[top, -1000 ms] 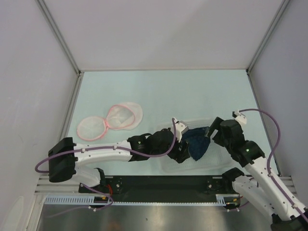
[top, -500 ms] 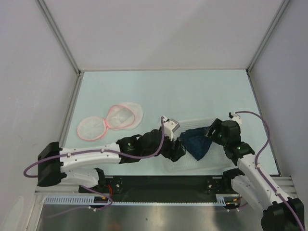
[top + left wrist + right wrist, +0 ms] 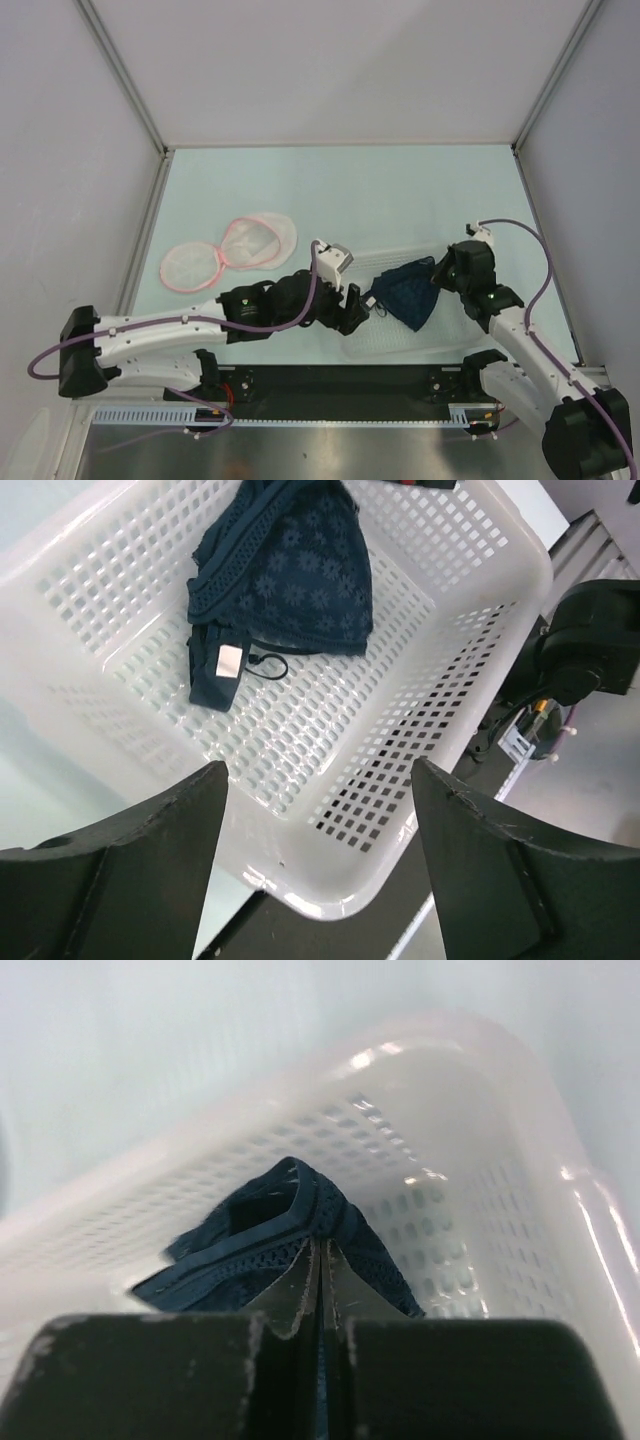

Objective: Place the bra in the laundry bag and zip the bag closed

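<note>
1. Top external view: the bra is in the white basket at the near right of the desk, nowhere near the bag.
2. The bag lies on the desk well off to the left of the basket, unzipped and flopped open into two round mesh halves with pink trim.
3. Right pincer is closed tight. The right wrist view shows the two fingers pressed together with a fold of navy fabric pinched between them, so it's got the bra by one edge.
4. From the left wrist view the bra hangs from that pinched end at the far side of the basket. Its lower end, with a small white tag and a thin strap loop, looks to be resting on the basket floor, though I can't be sure.
5. Left pincer is spread wide and holds nothing. It hovers over the basket's near left corner, pointing at the bra but well short of it.
6. The arms come at the basket from opposite sides, left from the left and right from the right.
</note>
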Motion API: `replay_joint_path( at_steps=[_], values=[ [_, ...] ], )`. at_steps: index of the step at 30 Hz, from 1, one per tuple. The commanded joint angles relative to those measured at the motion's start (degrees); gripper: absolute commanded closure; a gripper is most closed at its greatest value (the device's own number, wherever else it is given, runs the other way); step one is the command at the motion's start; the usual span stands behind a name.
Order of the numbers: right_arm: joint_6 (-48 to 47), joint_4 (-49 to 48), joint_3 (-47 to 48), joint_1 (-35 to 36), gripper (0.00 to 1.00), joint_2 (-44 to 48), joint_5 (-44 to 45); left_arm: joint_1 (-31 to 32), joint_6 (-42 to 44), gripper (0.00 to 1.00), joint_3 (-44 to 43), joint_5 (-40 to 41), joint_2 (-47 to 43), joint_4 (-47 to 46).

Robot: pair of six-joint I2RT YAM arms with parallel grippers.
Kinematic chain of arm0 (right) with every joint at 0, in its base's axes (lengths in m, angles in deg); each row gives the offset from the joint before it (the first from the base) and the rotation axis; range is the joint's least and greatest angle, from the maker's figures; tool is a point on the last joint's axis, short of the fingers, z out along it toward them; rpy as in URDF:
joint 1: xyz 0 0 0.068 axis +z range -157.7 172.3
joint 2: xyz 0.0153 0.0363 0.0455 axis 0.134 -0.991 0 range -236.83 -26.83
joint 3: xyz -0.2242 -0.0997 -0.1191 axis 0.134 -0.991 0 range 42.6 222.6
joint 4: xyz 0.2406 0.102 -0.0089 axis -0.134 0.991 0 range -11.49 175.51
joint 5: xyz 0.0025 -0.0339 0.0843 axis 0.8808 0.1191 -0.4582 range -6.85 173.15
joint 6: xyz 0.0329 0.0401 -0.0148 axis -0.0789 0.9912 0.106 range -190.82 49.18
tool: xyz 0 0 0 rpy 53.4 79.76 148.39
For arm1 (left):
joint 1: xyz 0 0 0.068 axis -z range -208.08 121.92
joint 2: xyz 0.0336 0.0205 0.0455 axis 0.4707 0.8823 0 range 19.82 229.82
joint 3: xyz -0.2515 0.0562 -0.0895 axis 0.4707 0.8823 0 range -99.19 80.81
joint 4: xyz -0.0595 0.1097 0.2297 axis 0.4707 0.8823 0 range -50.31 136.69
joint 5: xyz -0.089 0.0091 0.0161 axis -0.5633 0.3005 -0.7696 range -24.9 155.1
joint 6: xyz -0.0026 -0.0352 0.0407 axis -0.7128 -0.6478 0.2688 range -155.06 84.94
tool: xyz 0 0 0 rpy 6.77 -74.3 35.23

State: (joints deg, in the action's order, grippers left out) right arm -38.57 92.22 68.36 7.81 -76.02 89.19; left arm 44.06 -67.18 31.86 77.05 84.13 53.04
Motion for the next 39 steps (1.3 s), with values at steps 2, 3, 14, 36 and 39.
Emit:
replay_joint_path(
  at_steps=[2,3,14,36,39],
  values=[
    [-2.8,7.01,13.68,6.43,1.0,3.56,0.72,-2.17,-4.87,0.18,-2.55,0.27,-10.23,2.39],
    [-3.24,7.9,16.23,8.73,1.0,3.83,2.64,-2.79,-5.49,0.17,-2.21,0.36,-11.65,2.56],
    [-9.65,-2.61,44.17,30.89,1.0,-13.55,-8.06,-17.56,-11.56,0.12,-5.89,5.1,-28.36,20.92],
    [-18.37,-13.27,48.34,41.88,1.0,-39.14,-27.75,-17.56,-15.08,0.17,-11.7,18.55,-44.98,37.9],
    [-17.57,-16.44,51.57,42.5,1.0,-41.41,-27.58,-17.56,-14.64,0.17,-12.83,20.48,-44.72,38.94]
  ],
)
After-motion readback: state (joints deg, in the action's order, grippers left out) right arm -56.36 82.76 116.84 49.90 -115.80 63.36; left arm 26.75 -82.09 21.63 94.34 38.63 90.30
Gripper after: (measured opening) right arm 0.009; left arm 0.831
